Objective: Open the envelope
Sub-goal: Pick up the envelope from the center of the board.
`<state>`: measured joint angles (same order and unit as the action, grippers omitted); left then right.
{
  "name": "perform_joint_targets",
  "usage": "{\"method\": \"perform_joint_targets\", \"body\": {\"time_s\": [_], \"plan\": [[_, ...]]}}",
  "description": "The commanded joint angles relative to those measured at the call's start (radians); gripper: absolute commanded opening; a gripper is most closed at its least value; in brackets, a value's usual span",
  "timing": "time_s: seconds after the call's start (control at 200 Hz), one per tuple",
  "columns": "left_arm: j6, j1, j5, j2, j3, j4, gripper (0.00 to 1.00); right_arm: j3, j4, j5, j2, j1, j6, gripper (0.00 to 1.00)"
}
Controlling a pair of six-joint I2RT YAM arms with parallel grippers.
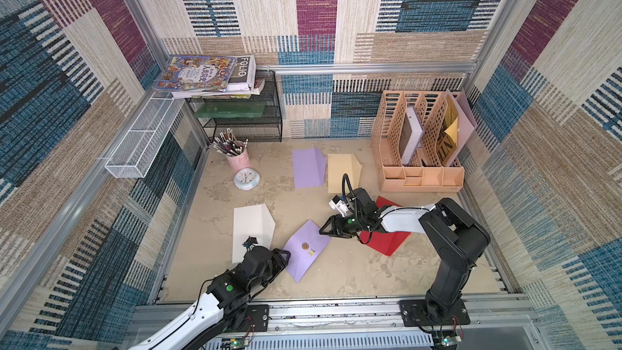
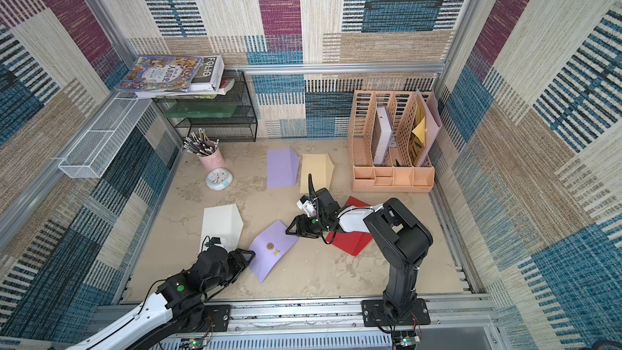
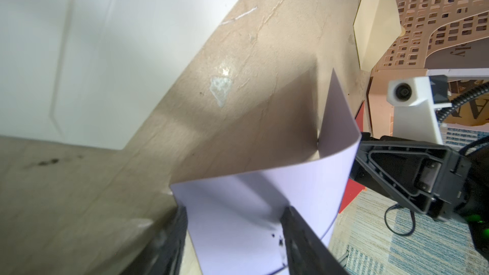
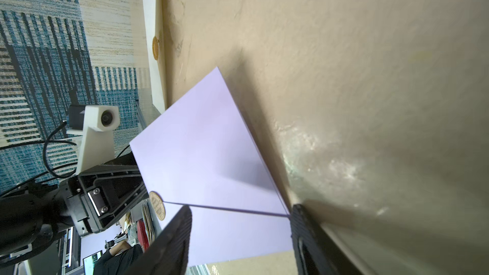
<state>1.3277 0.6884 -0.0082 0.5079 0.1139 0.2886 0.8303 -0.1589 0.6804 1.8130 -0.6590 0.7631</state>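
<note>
The envelope (image 1: pixel 308 250), lilac with a gold seal (image 1: pixel 305 246), is being shown lying askew on the front middle of the table (image 1: pixel 336 276). It is being flanked at two ends: the left gripper (image 1: pixel 286 258) is being set against its near-left edge, the right gripper (image 1: pixel 323 229) at its far-right corner.

In the left wrist view the envelope (image 3: pixel 238 226) is being straddled by the left gripper (image 3: pixel 235 208), jaws parted, paper lying in the gap, no pinch being made. Its far corner (image 3: pixel 336 117) is being seen curled up off the table. In the right wrist view the right gripper (image 4: pixel 240 208) is being shown with jaws apart too, the envelope's edge running between the fingers (image 4: pixel 174 236).

A white envelope (image 1: pixel 252 223) is being partly covered by the left arm, and a red envelope (image 1: pixel 387 242) is being overlapped by the right arm. Farther back, another lilac envelope (image 1: pixel 308 168) and a cream envelope (image 1: pixel 343 171) are being seen side by side, with a clock (image 1: pixel 246 179) and a pencil cup (image 1: pixel 237 159) back left and a file organiser (image 1: pixel 420 176) back right.

Bare table is being left open in front of the envelope, toward the near rail and to the right.
</note>
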Motion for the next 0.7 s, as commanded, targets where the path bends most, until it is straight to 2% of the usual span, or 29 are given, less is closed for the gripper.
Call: {"method": "perform_joint_targets", "body": {"time_s": [0.0, 0.526, 0.696], "plan": [[-0.012, 0.0, -0.016, 0.001, -0.008, 0.121, 0.61, -0.028, 0.06, 0.007, 0.013, -0.005, 0.039, 0.63], [-0.011, 0.0, -0.019, 0.008, -0.014, 0.105, 0.61, -0.123, -0.228, 0.19, -0.012, -0.009, 0.167, 0.67], [-0.015, 0.0, -0.029, 0.007, -0.014, 0.091, 0.61, -0.126, -0.232, 0.204, -0.006, -0.023, 0.168, 0.67]]}}
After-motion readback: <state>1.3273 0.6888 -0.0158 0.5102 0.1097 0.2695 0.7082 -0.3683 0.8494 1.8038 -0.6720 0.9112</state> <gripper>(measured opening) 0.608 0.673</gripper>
